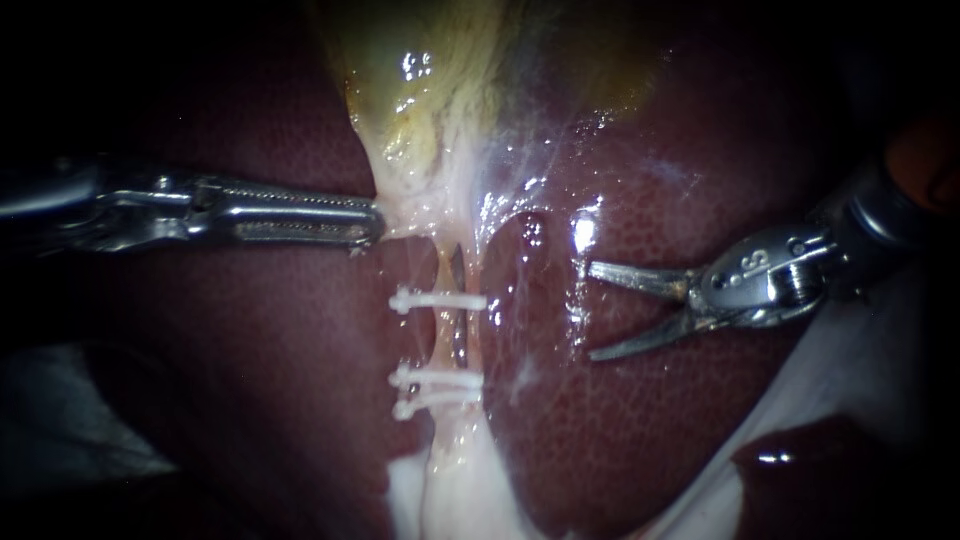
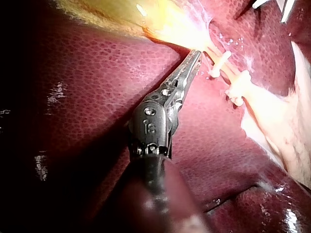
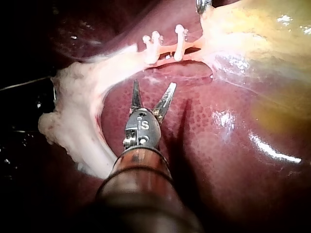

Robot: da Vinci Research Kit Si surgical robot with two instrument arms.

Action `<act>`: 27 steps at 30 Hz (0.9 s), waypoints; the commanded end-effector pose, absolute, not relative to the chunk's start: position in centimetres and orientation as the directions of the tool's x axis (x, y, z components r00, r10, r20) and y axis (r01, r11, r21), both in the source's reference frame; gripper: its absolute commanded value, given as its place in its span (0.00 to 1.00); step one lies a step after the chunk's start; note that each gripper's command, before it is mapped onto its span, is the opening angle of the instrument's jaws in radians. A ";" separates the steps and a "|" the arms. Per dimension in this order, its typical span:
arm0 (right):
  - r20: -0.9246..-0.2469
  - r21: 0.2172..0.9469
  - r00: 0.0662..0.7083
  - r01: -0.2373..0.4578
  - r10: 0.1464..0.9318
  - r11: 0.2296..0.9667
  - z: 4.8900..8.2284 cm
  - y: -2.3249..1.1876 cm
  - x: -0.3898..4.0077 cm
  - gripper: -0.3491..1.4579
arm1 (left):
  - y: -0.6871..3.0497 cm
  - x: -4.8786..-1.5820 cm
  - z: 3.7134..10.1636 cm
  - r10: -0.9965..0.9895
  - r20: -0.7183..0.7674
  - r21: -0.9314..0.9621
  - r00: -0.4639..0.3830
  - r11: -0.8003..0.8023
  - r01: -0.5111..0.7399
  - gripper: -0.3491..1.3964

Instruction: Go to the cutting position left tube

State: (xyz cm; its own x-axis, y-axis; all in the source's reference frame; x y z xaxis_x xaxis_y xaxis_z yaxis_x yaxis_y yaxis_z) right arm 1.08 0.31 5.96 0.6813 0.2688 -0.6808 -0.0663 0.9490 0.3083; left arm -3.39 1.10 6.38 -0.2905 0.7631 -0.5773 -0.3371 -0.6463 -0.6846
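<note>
Left instrument [image 1: 374, 222]: comes in level from the left, across the dark red liver [image 1: 250, 390]. Its long, toothed end effector reaches the pale tissue [image 1: 420, 205] just under the yellowish gallbladder [image 1: 440, 70].
Left end effector state: the two jaws lie pressed together along their length. Their tip nips the edge of that pale tissue, and no gap shows in the endoscope or left wrist view.
Right instrument [image 1: 592, 311]: enters from the right, its tip pointing toward the tubes.
Right end effector state: spread wide in a V with nothing between the jaws. It hovers over bare liver, apart from the tubes and clips.
Left tube [image 1: 440, 343]: a thin, pale orange strand running down from the pale tissue in the middle of the endoscope view. A darker strand lies close beside it on its right.
Upper clip [image 1: 440, 300]: white, lying across the strands just below the left instrument's tip.
Lower clips [image 1: 440, 379]: two white clips close together, farther down the same strands.
Bare stretch: the left tube shows uncovered between the upper clip and the lower pair. The right instrument's open tips stand roughly level with this stretch, off to its right and not touching it.
Right wrist view: the clips lie ahead of the open jaws, beyond a strip of liver. A thick pale band of tissue runs beside the instrument.
</note>
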 end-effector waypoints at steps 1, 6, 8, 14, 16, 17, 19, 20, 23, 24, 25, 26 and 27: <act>-0.681 0.309 0.681 -0.067 0.269 0.949 5.96 0.31 1.08 0.99 | 1.11 -3.36 6.35 0.764 -0.576 -0.687 -0.291 -0.645 -0.335 0.00; -0.681 0.311 0.681 -0.065 0.270 0.948 5.96 0.31 1.08 0.99 | 1.18 -3.19 6.02 0.775 -0.564 -0.697 -0.284 -0.632 -0.339 0.00; -0.683 0.314 0.679 -0.061 0.270 0.947 5.96 0.31 1.08 0.99 | 1.23 -3.08 5.86 0.772 -0.575 -0.692 -0.272 -0.636 -0.342 0.00; -0.695 0.349 0.665 -0.022 0.274 0.937 5.99 0.30 1.17 0.99 | 1.29 -2.90 5.66 0.766 -0.588 -0.682 -0.261 -0.643 -0.348 0.00; -0.711 0.361 0.648 0.003 0.273 0.933 6.02 0.27 1.25 0.99 | 1.29 -2.91 5.66 0.765 -0.589 -0.682 -0.260 -0.643 -0.349 0.00; -0.714 0.376 0.639 0.007 0.285 0.926 6.03 0.25 1.29 0.99 | 1.29 -2.92 5.66 0.765 -0.589 -0.681 -0.260 -0.643 -0.350 0.00; -0.720 0.406 0.622 0.018 0.308 0.914 6.07 0.19 1.39 0.99 | 1.28 -2.93 5.67 0.765 -0.589 -0.681 -0.260 -0.643 -0.350 0.00; -0.720 0.423 0.614 0.020 0.323 0.906 6.09 0.17 1.44 0.99 | 1.28 -2.93 5.67 0.765 -0.589 -0.681 -0.260 -0.643 -0.350 0.00; -0.723 0.458 0.595 0.032 0.351 0.889 6.15 0.08 1.60 0.99 | 1.28 -2.93 5.66 0.765 -0.589 -0.681 -0.260 -0.643 -0.350 0.00; -0.723 0.466 0.592 0.036 0.357 0.884 6.18 0.05 1.67 0.99 | 1.28 -2.93 5.66 0.765 -0.589 -0.681 -0.260 -0.643 -0.350 0.00; -0.722 0.474 0.590 0.043 0.360 0.879 6.20 0.03 1.72 0.99 | 1.28 -2.93 5.66 0.765 -0.589 -0.681 -0.260 -0.643 -0.351 0.00; -0.722 0.483 0.585 0.045 0.369 0.874 6.22 0.01 1.76 0.99 | 1.28 -2.94 5.66 0.766 -0.589 -0.681 -0.260 -0.643 -0.351 0.00; -0.721 0.493 0.582 0.048 0.377 0.869 6.25 -0.01 1.81 0.99 | 1.28 -2.94 5.66 0.766 -0.589 -0.681 -0.260 -0.643 -0.351 0.00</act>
State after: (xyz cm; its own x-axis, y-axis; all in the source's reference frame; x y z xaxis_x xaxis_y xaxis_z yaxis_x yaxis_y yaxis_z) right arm 1.87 -0.04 6.28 0.5777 0.3848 -0.7199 0.0510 0.8631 0.5024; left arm -2.95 1.28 5.65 -0.2594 0.7654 -0.5889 -0.3511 -0.6428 -0.6808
